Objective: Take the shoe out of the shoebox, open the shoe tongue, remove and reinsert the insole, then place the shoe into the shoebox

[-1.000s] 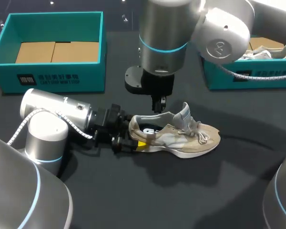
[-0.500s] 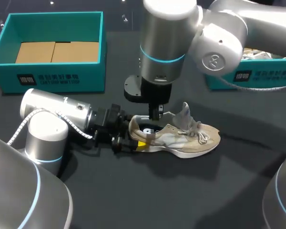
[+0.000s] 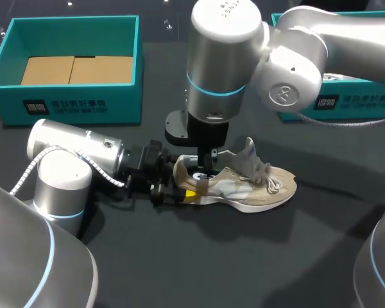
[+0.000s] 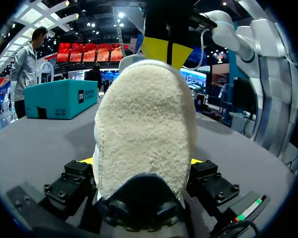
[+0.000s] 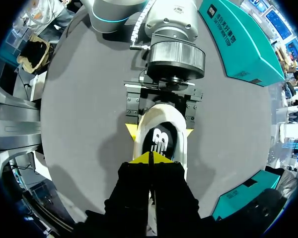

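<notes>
A beige sneaker lies on its sole on the dark table, its tongue standing up and its toe pointing right. My left gripper holds the heel from both sides; the heel fills the left wrist view between the yellow tips. In the right wrist view those tips press on either side of the heel. My right gripper hangs straight down, shut, with its tips at the shoe's opening, just over the black insole with a white logo. It shows above the heel as the right gripper.
A teal shoebox with a cardboard bottom stands at the back left. A second teal box with another sneaker in it stands at the back right, partly behind my right arm. Bare dark table lies in front of the shoe.
My right arm has come down and slightly forward, bringing its shut gripper from above the shoe's collar into the opening. The left arm and the shoe have kept still.
</notes>
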Action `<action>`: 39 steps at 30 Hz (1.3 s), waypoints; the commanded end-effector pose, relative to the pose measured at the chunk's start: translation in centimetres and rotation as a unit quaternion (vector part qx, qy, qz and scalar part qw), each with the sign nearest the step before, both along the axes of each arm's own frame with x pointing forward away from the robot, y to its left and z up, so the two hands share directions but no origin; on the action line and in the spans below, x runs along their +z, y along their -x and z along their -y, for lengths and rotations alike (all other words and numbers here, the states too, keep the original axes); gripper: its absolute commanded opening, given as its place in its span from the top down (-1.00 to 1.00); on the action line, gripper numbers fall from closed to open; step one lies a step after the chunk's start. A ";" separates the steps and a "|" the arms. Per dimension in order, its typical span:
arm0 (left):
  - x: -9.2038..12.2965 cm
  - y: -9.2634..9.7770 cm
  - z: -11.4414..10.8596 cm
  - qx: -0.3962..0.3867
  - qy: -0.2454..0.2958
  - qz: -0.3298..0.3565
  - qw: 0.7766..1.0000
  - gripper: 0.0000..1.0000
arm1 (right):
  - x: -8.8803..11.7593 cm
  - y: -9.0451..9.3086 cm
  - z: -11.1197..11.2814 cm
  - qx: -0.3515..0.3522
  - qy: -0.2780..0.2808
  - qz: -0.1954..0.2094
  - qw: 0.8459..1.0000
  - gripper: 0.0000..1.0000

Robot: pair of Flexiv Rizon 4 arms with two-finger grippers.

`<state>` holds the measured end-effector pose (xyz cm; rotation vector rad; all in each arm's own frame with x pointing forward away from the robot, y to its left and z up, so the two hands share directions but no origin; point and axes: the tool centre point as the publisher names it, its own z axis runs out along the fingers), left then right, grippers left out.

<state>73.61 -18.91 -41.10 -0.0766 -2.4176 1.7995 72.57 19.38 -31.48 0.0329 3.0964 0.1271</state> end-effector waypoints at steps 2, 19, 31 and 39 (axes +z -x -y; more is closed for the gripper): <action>-0.2 0.1 0.1 0.000 0.000 0.000 1.000 1.00 | -1.2 -0.6 -0.1 0.003 0.004 0.001 1.000 1.00; -0.2 0.1 0.1 0.000 0.000 0.000 1.000 1.00 | -6.5 -1.5 1.7 -0.029 0.000 0.002 1.000 1.00; -0.2 0.1 0.1 0.000 0.000 0.000 1.000 1.00 | -6.8 -0.5 4.8 -0.091 0.008 0.010 0.996 0.71; -0.2 0.1 0.1 0.000 0.000 0.000 1.000 1.00 | -7.0 -0.7 6.0 -0.109 0.004 0.014 0.994 0.33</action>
